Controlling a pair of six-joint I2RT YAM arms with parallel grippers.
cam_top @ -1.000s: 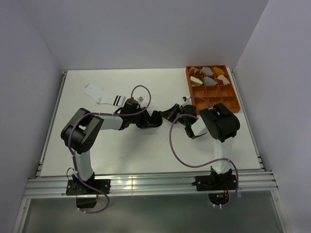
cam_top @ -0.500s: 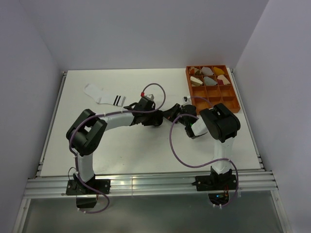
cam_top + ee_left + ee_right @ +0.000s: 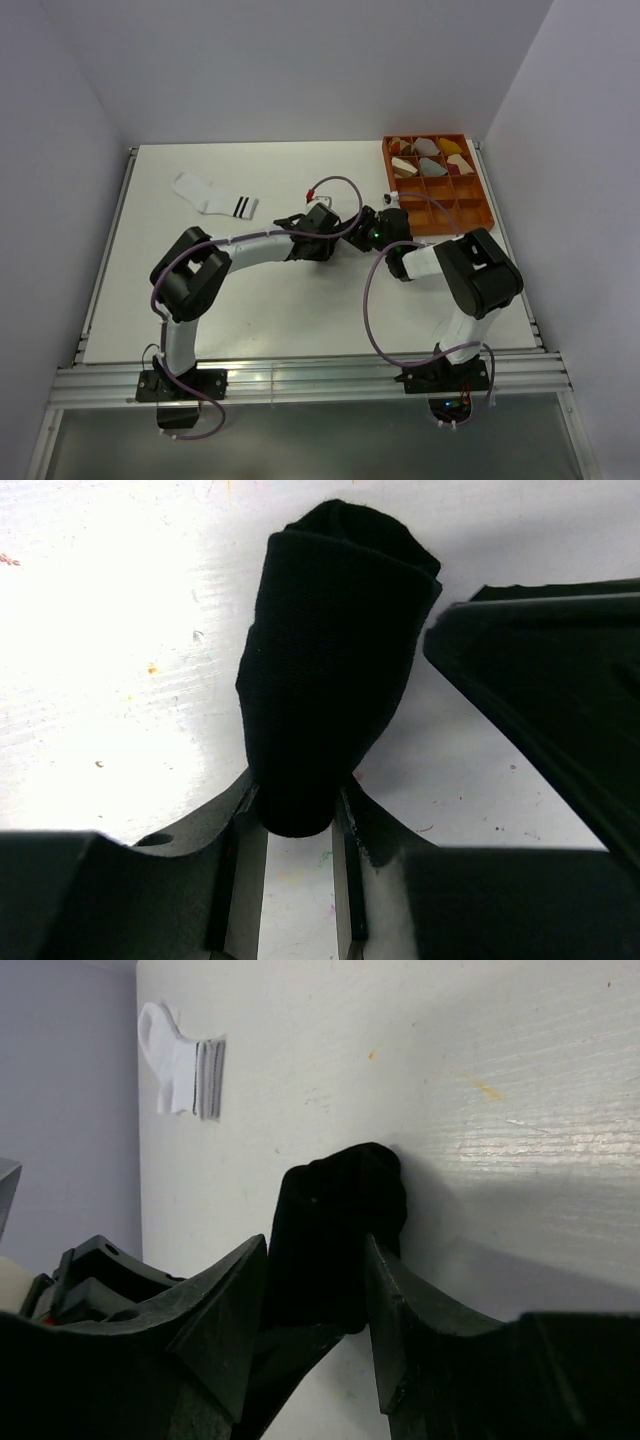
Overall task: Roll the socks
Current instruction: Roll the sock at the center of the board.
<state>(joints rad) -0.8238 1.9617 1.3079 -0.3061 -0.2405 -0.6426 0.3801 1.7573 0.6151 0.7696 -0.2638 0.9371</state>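
Moved: left arm (image 3: 250,245) has reached further toward the desk's right edge, and the right arm (image 3: 470,275) has swung its elbow out to the right; the black sock (image 3: 330,660), stretched between the grippers before, is now a short thick roll.
Black sock: right of the desk's (image 3: 250,310) middle, between the two grippers, near the tray's near left corner; one end lies on the desk.
Left gripper (image 3: 295,810): clenched on the roll's near end, with fabric filling the gap between the fingers.
Right gripper (image 3: 316,1250): fingers stand on either side of the same roll from the opposite side; cannot tell whether they pinch it or have let go.
Grippers: close together, nearly facing each other.
White sock (image 3: 215,197): flat toward the desk's far left corner, striped cuff pointing right, well apart from both grippers.
Tray (image 3: 481,190): orange, at the far right corner, with rolled bundles (image 3: 430,165) in its far compartments.
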